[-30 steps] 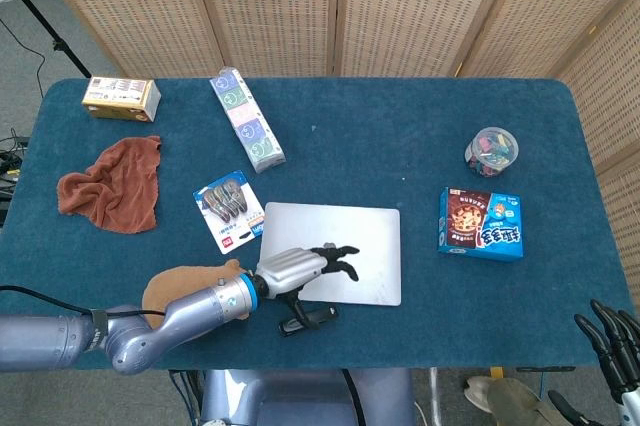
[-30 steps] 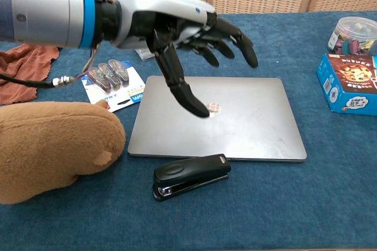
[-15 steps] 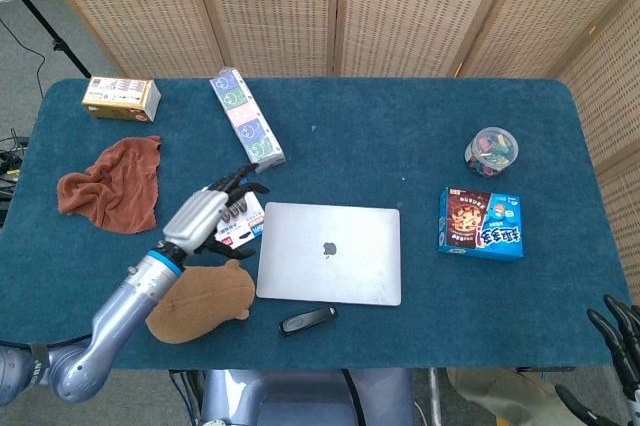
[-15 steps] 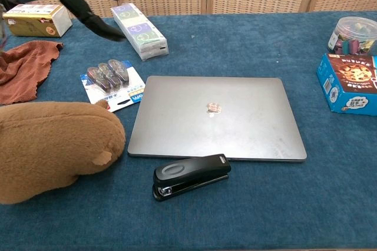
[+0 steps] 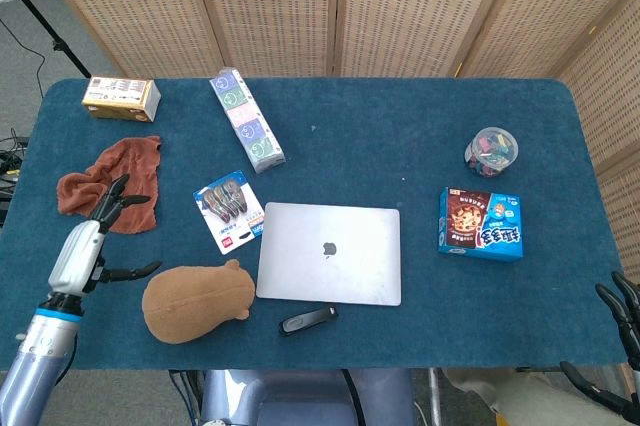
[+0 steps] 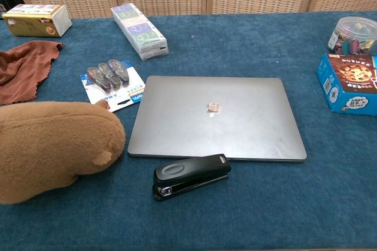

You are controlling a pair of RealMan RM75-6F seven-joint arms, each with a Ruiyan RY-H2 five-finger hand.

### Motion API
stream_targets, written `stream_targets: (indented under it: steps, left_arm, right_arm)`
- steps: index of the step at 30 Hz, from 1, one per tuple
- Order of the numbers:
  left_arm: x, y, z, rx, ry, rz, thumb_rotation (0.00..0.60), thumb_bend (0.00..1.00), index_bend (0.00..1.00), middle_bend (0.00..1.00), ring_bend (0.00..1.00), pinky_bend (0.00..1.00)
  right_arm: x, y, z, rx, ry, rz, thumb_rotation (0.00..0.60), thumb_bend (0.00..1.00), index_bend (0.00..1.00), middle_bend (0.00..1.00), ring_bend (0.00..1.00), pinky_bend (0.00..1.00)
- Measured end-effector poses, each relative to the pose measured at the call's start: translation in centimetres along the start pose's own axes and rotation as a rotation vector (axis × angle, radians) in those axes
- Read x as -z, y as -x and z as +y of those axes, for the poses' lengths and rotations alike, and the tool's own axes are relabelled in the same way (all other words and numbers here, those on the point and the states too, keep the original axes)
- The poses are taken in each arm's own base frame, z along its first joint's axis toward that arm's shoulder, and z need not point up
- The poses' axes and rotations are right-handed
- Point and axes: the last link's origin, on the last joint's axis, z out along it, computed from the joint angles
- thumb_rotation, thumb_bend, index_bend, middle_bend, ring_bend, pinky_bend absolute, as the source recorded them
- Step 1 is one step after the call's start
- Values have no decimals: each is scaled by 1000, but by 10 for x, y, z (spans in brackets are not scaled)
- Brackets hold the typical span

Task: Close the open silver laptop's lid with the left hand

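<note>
The silver laptop (image 5: 330, 252) lies flat on the blue table with its lid down, logo facing up; the chest view shows the laptop (image 6: 215, 116) from the front. My left hand (image 5: 88, 242) hovers far to the left of it, over the table's left edge near the rust cloth, fingers spread and holding nothing. It is out of the chest view. My right hand (image 5: 622, 314) shows only as dark fingertips at the lower right corner, off the table; its fingers look spread.
A brown plush toy (image 5: 197, 301) and a black stapler (image 5: 307, 321) lie by the laptop's front left. A pack of correction tapes (image 5: 228, 209), a rust cloth (image 5: 112, 186), a long box (image 5: 247, 119), a yellow box (image 5: 121, 98), a snack box (image 5: 480, 223) and a clip jar (image 5: 491, 149) surround it.
My left hand has drawn back from above the laptop lid, swinging left past the tape pack to the table's left edge. The laptop has stayed flat and still.
</note>
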Motion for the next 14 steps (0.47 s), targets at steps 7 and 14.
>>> stream_targets:
  steps: [7, 14]
  left_arm:
    - [51, -9, -24, 31, -49, 89, 600, 93, 233, 30, 39, 116]
    - [87, -8, -40, 5, -48, 145, 600, 93, 254, 30, 35, 103]
  right_arm:
    - [-13, 11, 9, 1, 38, -45, 600, 183, 0, 0, 0, 46]
    - [-21, 18, 14, 7, 63, -63, 600, 184, 0, 0, 0, 46]
